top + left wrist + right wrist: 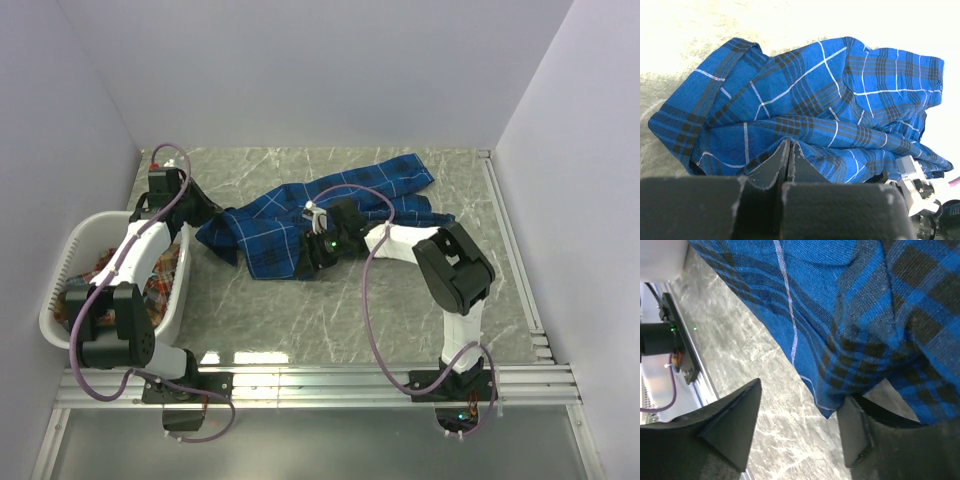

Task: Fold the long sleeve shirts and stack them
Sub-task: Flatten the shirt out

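Note:
The royal blue plaid shirt (pixel 330 205) lies crumpled in the middle of the marble table; it fills the left wrist view (pixel 805 100) and hangs into the right wrist view (pixel 850 300). My left gripper (pixel 208 217) is at the shirt's left edge, its jaws pressed together on a fold of blue cloth (pixel 790 144). My right gripper (pixel 312 255) sits on the shirt's near edge, open wide (pixel 800 395); a corner of cloth drapes on its right finger (pixel 857 432). The red-orange plaid shirt (pixel 165 275) lies in the basket.
A white plastic laundry basket (pixel 60 270) stands at the left edge beside the left arm. Metal rails (pixel 320 380) run along the near edge and another rail (pixel 510 240) along the right. The right gripper also shows in the left wrist view (pixel 920 192).

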You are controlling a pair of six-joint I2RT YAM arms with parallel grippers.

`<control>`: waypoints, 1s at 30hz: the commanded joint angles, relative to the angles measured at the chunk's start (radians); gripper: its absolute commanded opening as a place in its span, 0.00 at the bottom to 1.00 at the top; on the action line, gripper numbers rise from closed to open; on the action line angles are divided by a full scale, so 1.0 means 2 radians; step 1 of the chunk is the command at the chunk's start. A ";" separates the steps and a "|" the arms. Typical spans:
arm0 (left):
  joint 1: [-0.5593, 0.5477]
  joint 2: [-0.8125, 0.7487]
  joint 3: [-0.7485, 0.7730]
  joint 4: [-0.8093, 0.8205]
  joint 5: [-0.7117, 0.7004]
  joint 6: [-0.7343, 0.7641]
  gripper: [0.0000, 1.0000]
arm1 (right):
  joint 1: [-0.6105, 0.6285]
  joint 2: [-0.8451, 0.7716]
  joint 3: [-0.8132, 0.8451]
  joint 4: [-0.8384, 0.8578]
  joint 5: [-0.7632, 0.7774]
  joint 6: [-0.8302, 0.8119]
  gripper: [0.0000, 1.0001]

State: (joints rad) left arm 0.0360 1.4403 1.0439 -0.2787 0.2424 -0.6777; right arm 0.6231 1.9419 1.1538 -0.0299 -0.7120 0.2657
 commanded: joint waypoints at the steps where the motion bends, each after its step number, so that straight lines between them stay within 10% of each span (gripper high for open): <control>1: 0.000 0.001 0.016 0.007 0.008 -0.007 0.00 | 0.004 -0.001 0.025 0.002 -0.026 -0.009 0.65; 10: 0.000 -0.001 0.017 0.013 0.001 -0.003 0.01 | 0.004 -0.047 0.064 -0.061 -0.055 0.002 0.00; 19: 0.000 0.002 0.043 0.019 -0.012 0.013 0.00 | -0.003 -0.072 0.242 -0.253 -0.106 0.078 0.00; 24: 0.000 -0.011 0.038 0.030 -0.011 0.020 0.01 | -0.009 -0.105 0.200 -0.148 -0.153 0.191 0.07; 30: 0.000 -0.023 0.017 0.033 -0.007 0.022 0.01 | -0.016 -0.105 0.182 -0.242 0.046 0.108 0.49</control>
State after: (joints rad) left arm 0.0360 1.4414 1.0901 -0.2497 0.2306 -0.6567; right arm 0.6025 1.7508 1.5558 -0.4271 -0.8173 0.5316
